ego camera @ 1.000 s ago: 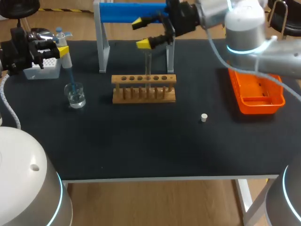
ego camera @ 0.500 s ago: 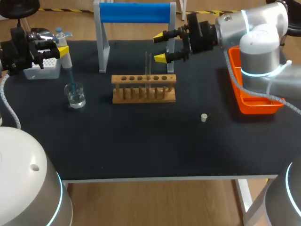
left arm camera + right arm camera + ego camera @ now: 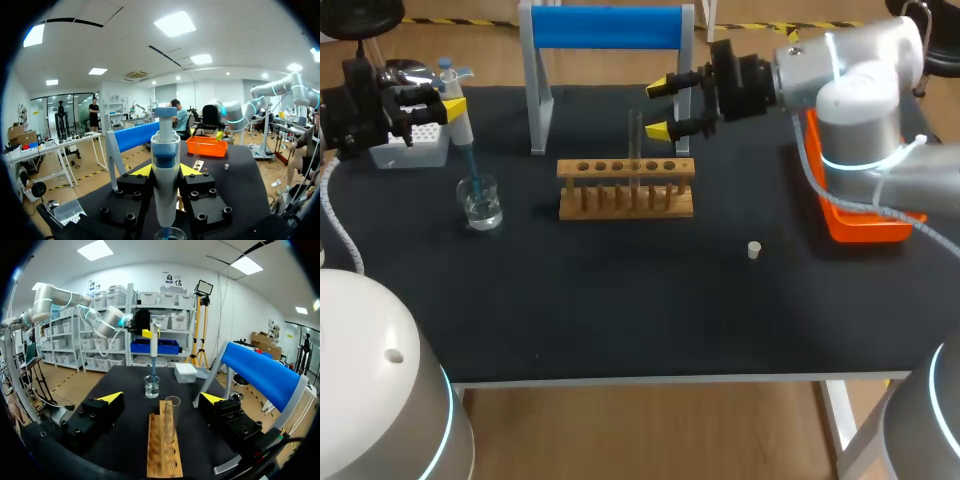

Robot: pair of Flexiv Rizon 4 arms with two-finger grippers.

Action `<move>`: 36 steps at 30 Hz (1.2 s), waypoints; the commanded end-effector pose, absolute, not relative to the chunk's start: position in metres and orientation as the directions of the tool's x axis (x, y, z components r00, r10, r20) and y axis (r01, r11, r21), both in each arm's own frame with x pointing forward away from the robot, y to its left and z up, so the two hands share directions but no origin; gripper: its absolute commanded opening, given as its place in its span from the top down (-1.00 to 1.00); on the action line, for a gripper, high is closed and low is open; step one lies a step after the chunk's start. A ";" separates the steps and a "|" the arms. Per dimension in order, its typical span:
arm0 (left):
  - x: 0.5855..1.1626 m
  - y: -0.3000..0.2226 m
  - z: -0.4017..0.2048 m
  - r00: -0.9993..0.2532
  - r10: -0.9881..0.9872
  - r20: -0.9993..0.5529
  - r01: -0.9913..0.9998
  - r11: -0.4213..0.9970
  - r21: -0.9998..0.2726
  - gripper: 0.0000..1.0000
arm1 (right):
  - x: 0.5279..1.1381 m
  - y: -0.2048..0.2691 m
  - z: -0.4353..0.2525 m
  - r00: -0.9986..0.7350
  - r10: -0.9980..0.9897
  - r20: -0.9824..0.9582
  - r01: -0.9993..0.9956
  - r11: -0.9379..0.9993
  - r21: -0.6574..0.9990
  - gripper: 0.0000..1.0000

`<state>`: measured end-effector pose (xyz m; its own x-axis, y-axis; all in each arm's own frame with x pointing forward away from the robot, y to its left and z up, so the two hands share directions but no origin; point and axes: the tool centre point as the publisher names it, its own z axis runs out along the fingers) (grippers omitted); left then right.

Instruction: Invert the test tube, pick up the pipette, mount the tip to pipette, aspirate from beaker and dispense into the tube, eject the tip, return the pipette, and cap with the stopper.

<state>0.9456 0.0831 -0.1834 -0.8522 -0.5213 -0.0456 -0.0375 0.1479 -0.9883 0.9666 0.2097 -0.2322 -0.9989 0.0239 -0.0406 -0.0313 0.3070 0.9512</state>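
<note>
My left gripper [image 3: 165,172] is clenched on the pipette [image 3: 164,145], which stands upright with its tip [image 3: 470,160] dipped into the beaker [image 3: 480,203]. My right gripper [image 3: 659,108] is spread wide and holds nothing. The test tube [image 3: 636,150] stands just ahead of it, upright in the wooden rack [image 3: 625,188]. The tube looks like thin glass: light, stiff, slick and breakable. I judge the best hold is gentle, on its bare wall above the rack. The stopper [image 3: 754,250] lies well apart on the table.
</note>
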 end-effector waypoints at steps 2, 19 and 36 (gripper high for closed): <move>0.945 0.083 -0.182 -0.851 -0.523 -0.045 -0.039 0.149 -0.988 1.00 | 0.984 0.218 -0.242 -1.000 -0.011 -0.029 -0.031 0.331 0.943 -1.00; 0.945 0.083 -0.182 -0.851 -0.523 -0.045 -0.039 0.149 -0.988 1.00 | 0.984 0.242 -0.280 -0.997 -0.063 -0.052 -0.075 0.473 0.878 -1.00; 0.945 0.083 -0.182 -0.851 -0.523 -0.045 -0.039 0.149 -0.988 1.00 | 0.983 0.254 -0.298 -0.994 -0.064 -0.083 -0.105 0.564 0.819 -1.00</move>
